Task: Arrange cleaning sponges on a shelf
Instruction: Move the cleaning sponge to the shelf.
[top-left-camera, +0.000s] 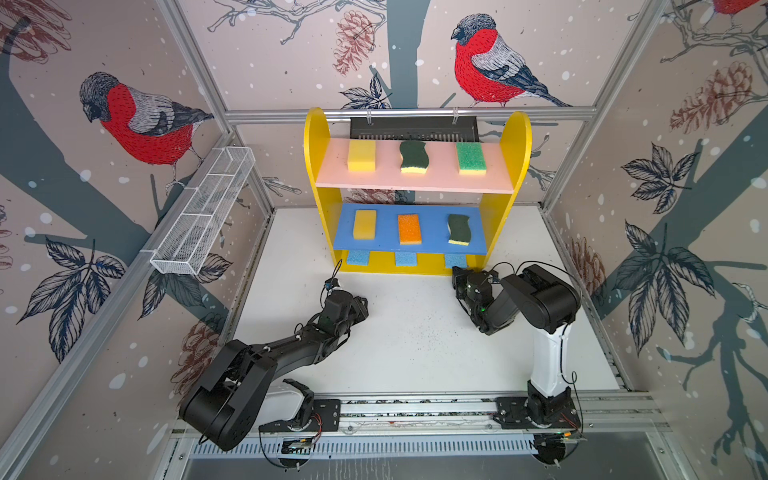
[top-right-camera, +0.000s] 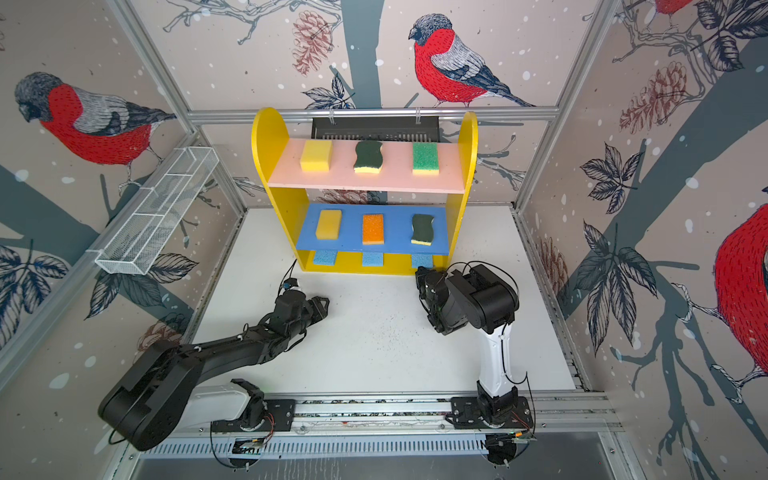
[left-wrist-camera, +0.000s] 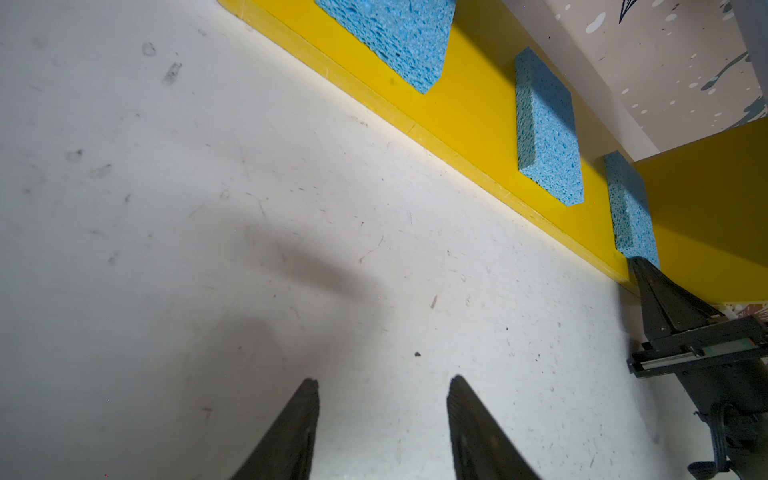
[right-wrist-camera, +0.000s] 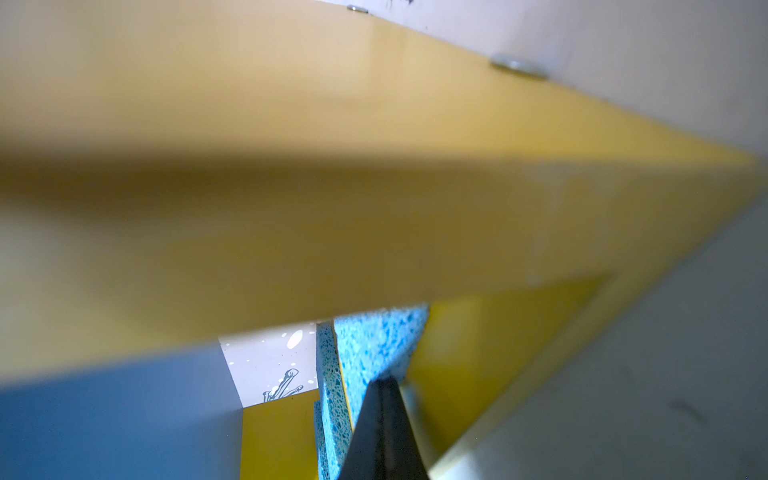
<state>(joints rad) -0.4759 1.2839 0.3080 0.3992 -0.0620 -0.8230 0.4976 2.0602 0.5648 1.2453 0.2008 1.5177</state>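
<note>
Fingers of the right gripper are pressed together with nothing between them, and their joined tip is seen at the near end of the rightmost light-blue sponge, seemingly touching it. Those of the left gripper are held apart and empty over the bare table, well clear of the shelf. All nine cleaning sponges are found on the shelf: three on the pink upper board, three on the blue middle board and three light-blue ones on the yellow bottom board. The arrangement is judged nearly finished, with only a last nudge in hand. The sponge could be skewed or shoved too far back if the push is carried off-centre, and it could be dragged outward if the tip snags in its porous face on withdrawal. In both top views the bottom row is half hidden under the blue middle board and the contact is covered by the right wrist. In the left wrist view the row's lie and the tip's place are laid bare, while the right wrist view is mostly filled by a blurred yellow part of the shelf.
</note>
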